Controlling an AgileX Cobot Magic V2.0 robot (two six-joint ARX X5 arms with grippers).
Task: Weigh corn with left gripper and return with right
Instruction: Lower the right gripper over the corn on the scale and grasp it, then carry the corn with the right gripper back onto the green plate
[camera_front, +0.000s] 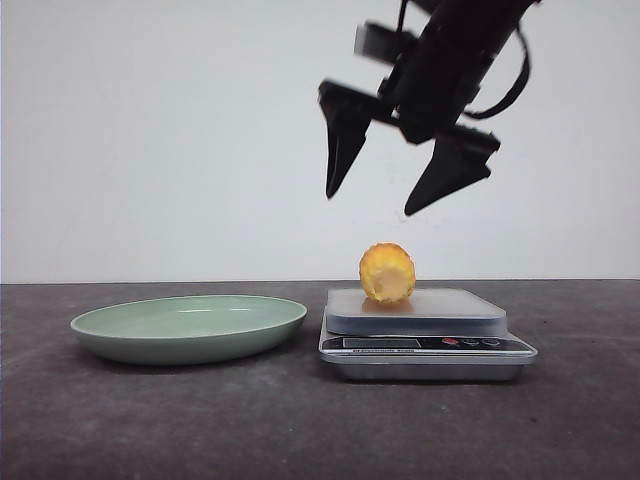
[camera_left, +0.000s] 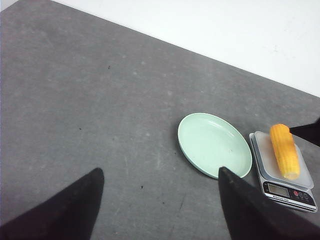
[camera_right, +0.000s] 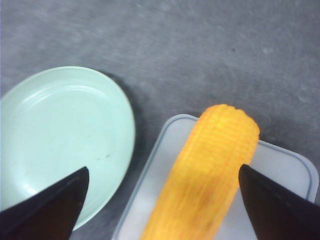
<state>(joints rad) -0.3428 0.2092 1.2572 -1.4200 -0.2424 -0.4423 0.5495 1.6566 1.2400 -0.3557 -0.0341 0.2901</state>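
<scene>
1. We see the corn (camera_front: 387, 272) lying on its side on the weighing platform of the kitchen scale (camera_front: 426, 344), with nothing gripping it.
2. We take the scale as our landmark: the green plate (camera_front: 190, 327) sits just beside it on the dark table (camera_front: 300, 430), on the robot's left, and the two stand apart.
3. The right gripper (camera_front: 378, 201) hangs in the air above the scale, its jaws spread wide and holding nothing, clear of the corn below.
4. In the right wrist view the corn (camera_right: 205, 175) shows between the two dark fingers (camera_right: 275, 205), with the plate (camera_right: 60, 145) next to the scale (camera_right: 295, 175).
5. The left gripper (camera_left: 160, 210) also stands wide and holds nothing; its view looks across the table (camera_left: 90, 100) toward the scale (camera_left: 285, 167), the plate (camera_left: 214, 144) and the corn (camera_left: 284, 150), all well away from its fingers (camera_left: 65, 210).
</scene>
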